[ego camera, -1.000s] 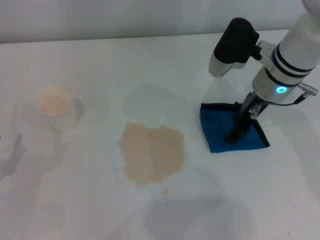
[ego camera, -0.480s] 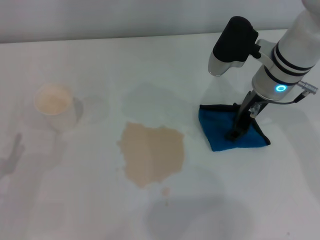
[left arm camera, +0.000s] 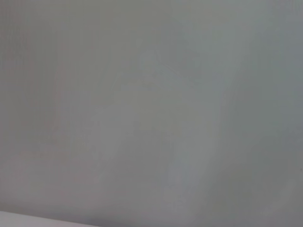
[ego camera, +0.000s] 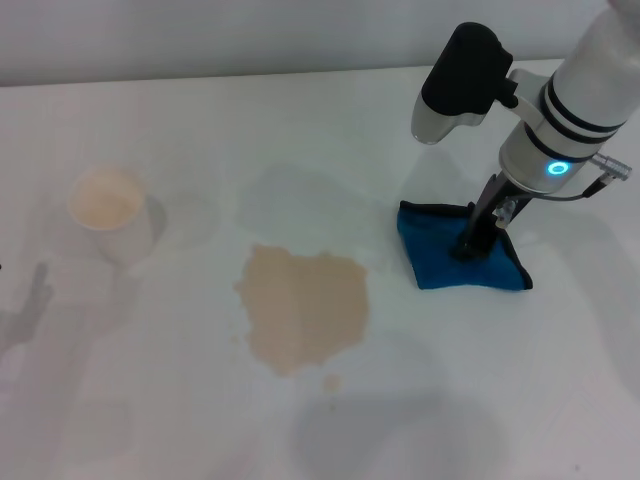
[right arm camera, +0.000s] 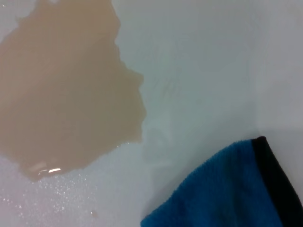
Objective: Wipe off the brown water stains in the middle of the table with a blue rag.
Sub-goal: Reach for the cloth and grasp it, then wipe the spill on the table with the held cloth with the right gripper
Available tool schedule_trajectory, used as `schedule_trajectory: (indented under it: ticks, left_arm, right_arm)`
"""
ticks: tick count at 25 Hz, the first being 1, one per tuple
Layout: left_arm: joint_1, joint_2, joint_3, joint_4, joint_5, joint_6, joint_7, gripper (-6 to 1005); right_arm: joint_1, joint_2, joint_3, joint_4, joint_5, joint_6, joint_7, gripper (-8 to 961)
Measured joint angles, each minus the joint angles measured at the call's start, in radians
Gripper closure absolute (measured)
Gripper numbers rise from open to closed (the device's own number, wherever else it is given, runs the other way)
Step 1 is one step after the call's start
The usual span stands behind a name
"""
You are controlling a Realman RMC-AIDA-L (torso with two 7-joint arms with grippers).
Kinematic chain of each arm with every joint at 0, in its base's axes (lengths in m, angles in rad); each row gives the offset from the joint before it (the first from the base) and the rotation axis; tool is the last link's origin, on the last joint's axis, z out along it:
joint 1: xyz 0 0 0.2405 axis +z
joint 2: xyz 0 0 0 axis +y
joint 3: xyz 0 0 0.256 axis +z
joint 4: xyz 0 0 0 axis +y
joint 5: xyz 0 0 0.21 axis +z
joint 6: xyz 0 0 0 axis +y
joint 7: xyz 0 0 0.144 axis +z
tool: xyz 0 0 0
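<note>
On the white counter (ego camera: 200, 420) the blue rag (ego camera: 455, 262) lies flat on the right side, near the far half of the surface. The right gripper (ego camera: 470, 243) stands on the rag, coming down from the white arm above, and its dark jaws press into the cloth close to the rag's middle. The jaws look narrow and pinched on the fabric, but if they really hold the rag or only press on it, I cannot tell for sure.

The brown water stains (ego camera: 303, 305) are in the middle of the counter, to the left of the rag and apart from it, with bare white surface between them. One tiny droplet (ego camera: 331, 382) sits just beside the near edge of the big blotch. In the right wrist view the blotch (right arm camera: 66, 85) is wet and shiny, and one corner of the rag (right arm camera: 227, 189) with its black edging is visible near it, not touching.

A white paper cup (ego camera: 108, 212) with tan inside stands upright on the left side, well apart from the blotch.

The left gripper is not visible in any view.
</note>
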Motion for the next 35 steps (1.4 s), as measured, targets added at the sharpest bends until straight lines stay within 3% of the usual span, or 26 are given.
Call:
schedule_trajectory:
  ticks: [5,16,27,35]
  left_arm:
    - [-0.001,0.0,-0.001,0.0,0.0,0.0,0.0,111]
    - [-0.001,0.0,-0.002,-0.003,-0.001,-0.001,0.0,112]
    - [-0.006,0.0,-0.002,-0.003,-0.002,-0.008,0.0,111]
    - [-0.011,0.0,-0.001,-0.009,-0.005,-0.009,0.0,112]
  right_arm:
    - [-0.001,0.001,0.001,-0.001,0.001,0.001,0.0,847]
    - [-0.01,0.007,-0.04,-0.004,0.074,0.003,-0.008,871]
    - [-0.024,0.009,-0.31,-0.081,0.334,0.008,-0.013,870]
    - [-0.035,0.014,-0.445,-0.095,0.461,0.019,-0.022,870]
